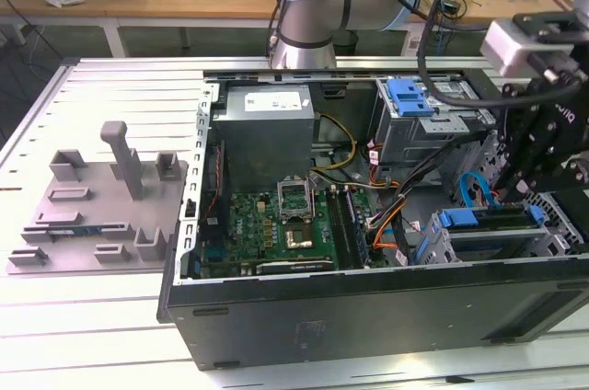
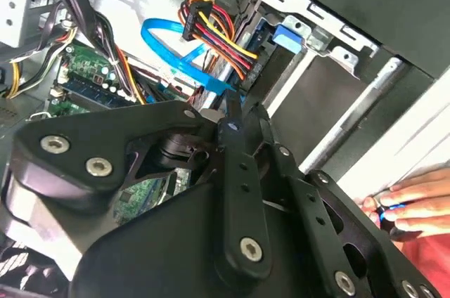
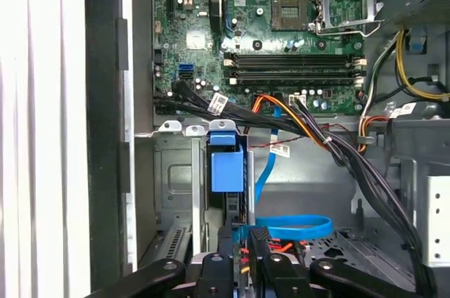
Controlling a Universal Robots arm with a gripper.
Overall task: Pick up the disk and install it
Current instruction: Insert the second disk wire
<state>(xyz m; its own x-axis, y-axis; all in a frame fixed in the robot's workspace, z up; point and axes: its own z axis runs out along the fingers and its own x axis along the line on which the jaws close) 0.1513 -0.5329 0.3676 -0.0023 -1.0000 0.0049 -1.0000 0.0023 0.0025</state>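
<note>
Gripper (image 1: 515, 189) down inside the open computer case (image 1: 368, 316), at the exterior view's right, over the metal drive cage (image 1: 552, 241). Disk (image 1: 488, 221) sits on edge in that cage, blue frame up, cables crowding close. The jaws are slightly open.

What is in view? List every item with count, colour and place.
table: one, white, under everything
fixture tray: one, grey, on the table at the exterior view's left
computer case: one, black, open, on the table
motherboard: one, green, inside the case
power supply: one, grey, inside the case
bracket: one, blue, atop the drive cage
disk: one, blue-framed, in the case at the exterior view's right
flat cable: one, blue, near the disk
person's hand: one, outside the case
gripper: one, black, over the disk
</note>
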